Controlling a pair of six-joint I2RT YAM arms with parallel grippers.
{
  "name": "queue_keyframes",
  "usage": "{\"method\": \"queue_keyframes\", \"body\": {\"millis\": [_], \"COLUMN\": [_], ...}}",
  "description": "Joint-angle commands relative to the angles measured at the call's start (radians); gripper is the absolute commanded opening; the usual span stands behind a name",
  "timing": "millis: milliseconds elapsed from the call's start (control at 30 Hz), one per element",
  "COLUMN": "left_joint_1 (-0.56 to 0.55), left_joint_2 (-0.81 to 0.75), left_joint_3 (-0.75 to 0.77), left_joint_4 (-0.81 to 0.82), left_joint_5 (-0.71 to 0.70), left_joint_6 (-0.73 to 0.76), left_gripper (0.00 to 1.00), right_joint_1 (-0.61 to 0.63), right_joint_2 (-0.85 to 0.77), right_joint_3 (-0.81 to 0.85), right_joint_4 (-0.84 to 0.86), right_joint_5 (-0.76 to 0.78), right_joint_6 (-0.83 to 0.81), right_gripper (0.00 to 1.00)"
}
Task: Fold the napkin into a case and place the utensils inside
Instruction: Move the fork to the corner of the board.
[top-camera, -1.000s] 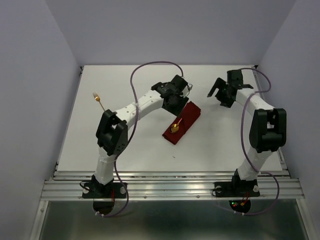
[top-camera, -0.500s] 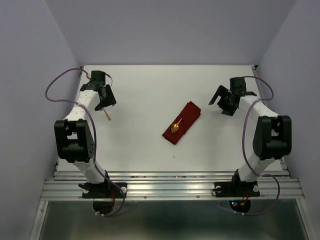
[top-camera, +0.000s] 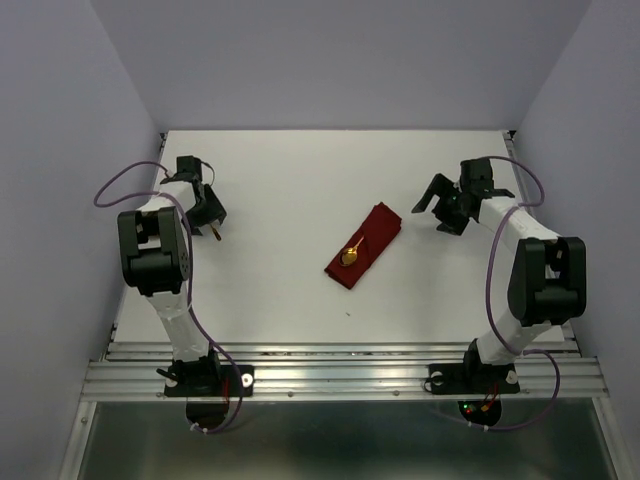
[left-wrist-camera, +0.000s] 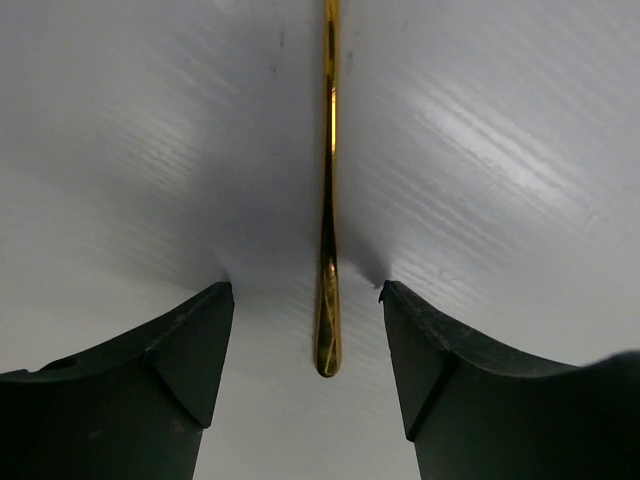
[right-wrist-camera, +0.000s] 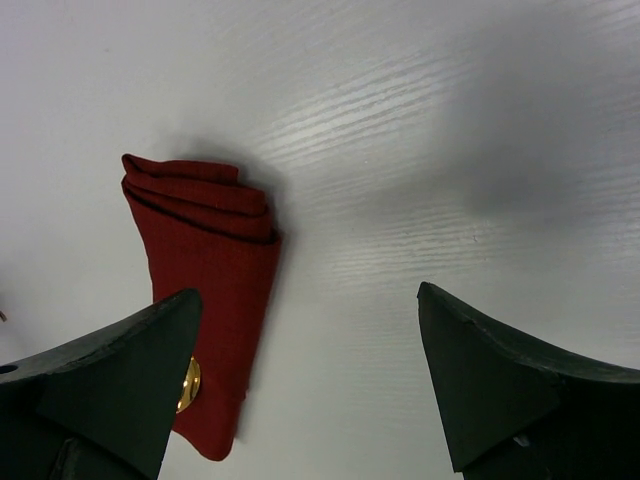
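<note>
Left jaws gape astride the fork (left-wrist-camera: 328, 200) by the table's (top-camera: 300, 180) left edge.

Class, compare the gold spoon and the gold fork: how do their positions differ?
The spoon lies on the red case mid-table; the fork lies on bare table at the left. The fork sits between the left gripper's open fingers, ungripped; no gripper is over the spoon. Both are gold.
</note>
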Motion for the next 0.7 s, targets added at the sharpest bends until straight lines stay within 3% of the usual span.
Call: {"method": "queue_keyframes", "body": {"millis": [0, 133, 300, 467, 667], "left_joint_1": [-0.01, -0.048, -0.088, -0.152, -0.146], "left_joint_2": [0.018, 0.099, 0.238, 0.337, 0.292], "left_joint_3": [0.002, 0.088, 0.336, 0.6, 0.669], "left_joint_4": [0.095, 0.107, 0.072, -0.044, -0.003], "left_joint_5": [0.128, 0.172, 0.238, 0.178, 0.09], "left_joint_6": [0.001, 0.053, 0.104, 0.183, 0.219], "left_gripper": [0.72, 0.71, 0.7, 0.67, 0.66], "right_joint_1": [0.005, 0.005, 0.014, 0.014, 0.025], "right_joint_2": [-0.045, -0.042, -0.04, -0.047, -0.005], "right_joint_3": [-0.016, -0.013, -0.011, -0.028, -0.016], "right_joint_4": [0.051, 0.051, 0.036, 0.021, 0.018], "right_joint_5": [-0.045, -0.05, -0.045, -0.024, -0.024], "right_joint_6": [-0.005, -0.003, -0.003, -0.008, -0.001], "right_gripper": [0.94, 0.94, 0.94, 0.95, 0.95]}}
